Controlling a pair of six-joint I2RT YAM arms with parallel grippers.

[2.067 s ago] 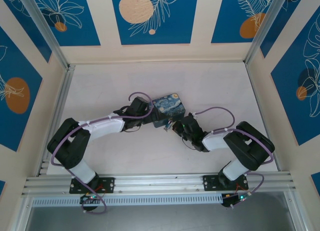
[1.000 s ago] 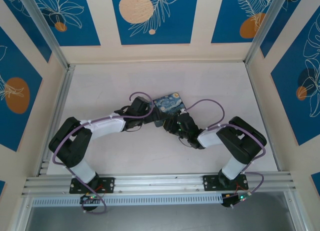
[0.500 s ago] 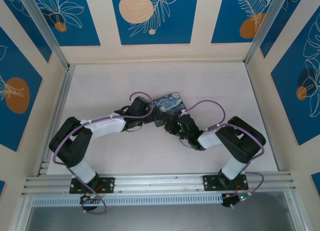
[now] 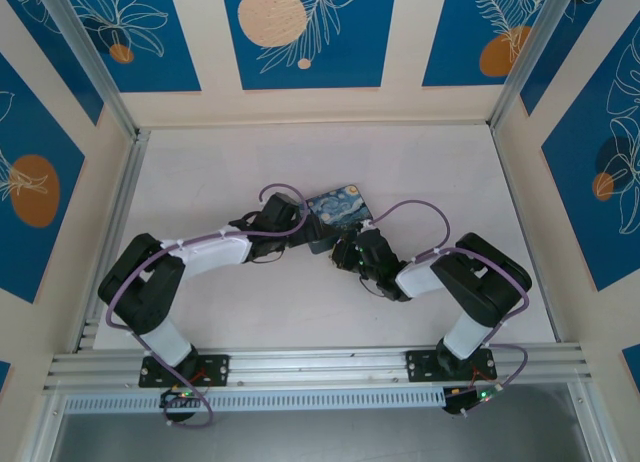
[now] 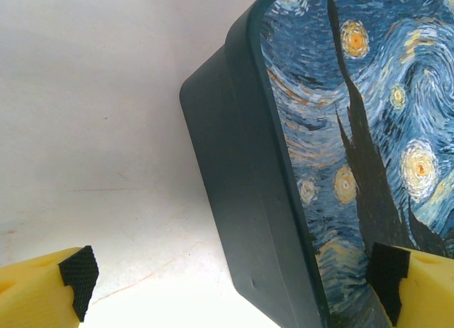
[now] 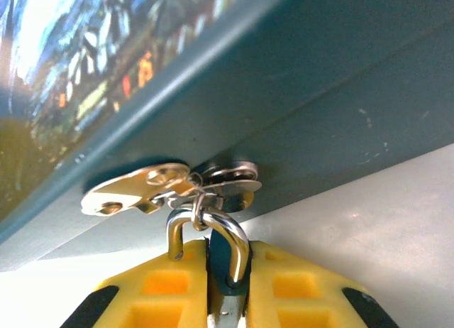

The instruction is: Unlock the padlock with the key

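— Padlock (image 6: 240, 246): where is it?
— Against the side wall of the box (image 6: 340, 79), just under the edge of the painted lid. Its shackle loops up through a small round fitting (image 6: 230, 179) on the dark wall. The body sits lower, between the fingers (image 6: 163, 285) of the right gripper (image 6: 227, 255).
— So the right one has it?
— Yes. The yellow fingers press in from both sides, with the lock body pinched between them.
— Anything else on the shackle?
— A thin wire ring (image 6: 201, 200), and a flat silvery tab (image 6: 131, 193) with a hole, lying along the wall to the left. I cannot tell what the tab is.
— And the left gripper (image 5: 233, 275)?
— Jaws wide apart, straddling a corner of the box. One pad (image 5: 78, 277) is over the table (image 5: 106, 129), clear of the box wall. The other is over the lid.
— From above?
— The box lies mid-table, with an arm reaching in on each side of its near edge.
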